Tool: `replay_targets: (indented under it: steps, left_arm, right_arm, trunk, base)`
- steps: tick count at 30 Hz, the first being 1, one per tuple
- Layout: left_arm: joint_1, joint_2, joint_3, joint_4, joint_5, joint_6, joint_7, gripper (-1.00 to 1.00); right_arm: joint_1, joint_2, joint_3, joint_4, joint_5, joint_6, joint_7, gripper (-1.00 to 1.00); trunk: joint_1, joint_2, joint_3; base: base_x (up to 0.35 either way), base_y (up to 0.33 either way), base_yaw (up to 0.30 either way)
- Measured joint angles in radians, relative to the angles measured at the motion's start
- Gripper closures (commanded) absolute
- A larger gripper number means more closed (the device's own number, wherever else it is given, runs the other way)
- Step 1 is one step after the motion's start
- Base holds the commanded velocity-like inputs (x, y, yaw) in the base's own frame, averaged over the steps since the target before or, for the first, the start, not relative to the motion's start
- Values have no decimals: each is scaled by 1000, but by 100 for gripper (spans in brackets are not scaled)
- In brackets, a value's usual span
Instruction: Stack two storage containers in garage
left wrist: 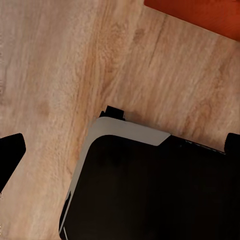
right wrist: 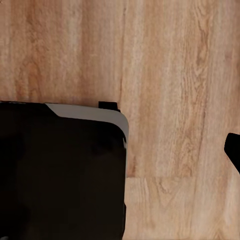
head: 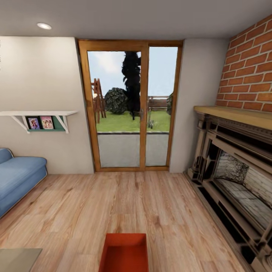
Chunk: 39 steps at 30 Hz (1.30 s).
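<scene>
1. Facing wood-framed glass doors (head: 130,105) from the head view, the robot stands in the living room on light wood plank flooring (head: 124,204).
2. One orange-red storage container (head: 124,252) sits on the planks at the lower middle of the head view, lidless, its open inside showing; its near end is cut off by the frame edge.
3. A blue sofa (head: 17,177) lies to the left, and a brick-and-dark-wood fireplace (head: 234,170) runs along the right wall.
4. A white wall shelf (head: 39,115) above the sofa carries two small pictures.
5. Left pincer (left wrist: 120,150): dark fingertips (left wrist: 11,152) show at the two sides of the wrist view, set wide apart, with nothing between them but the robot's black base (left wrist: 150,195) and bare planks below. A corner of the orange-red container (left wrist: 200,15) shows beyond, well apart from the fingers.
6. Right pincer: only one dark fingertip (right wrist: 233,147) shows, over bare planks beside the black base (right wrist: 60,175); how far it is open I cannot tell, and it touches nothing visible.
</scene>
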Motion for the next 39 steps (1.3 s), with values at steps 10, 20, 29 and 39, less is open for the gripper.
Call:
replay_targets:
  steps: [10,20,29,39]
  left_arm:
    - [1,0,0,0,1,0,1,-100]
    - [1,0,0,0,1,0,0,-100]
    - [1,0,0,0,1,0,0,-100]
    - [1,0,0,0,1,0,0,-100]
  right_arm:
    - [0,2,-1,0,-1,1,0,-100]
    - [0,3,0,0,0,0,0,-100]
    - [0,3,0,0,0,0,0,-100]
    - [0,3,2,0,1,0,0,-100]
  trunk:
    - [0,0,0]
    - [0,0,0]
    - [0,0,0]
    - [0,0,0]
  base:
    - [1,300,0]
    - [0,101,0]
    - [0,62,0]
    - [0,32,0]
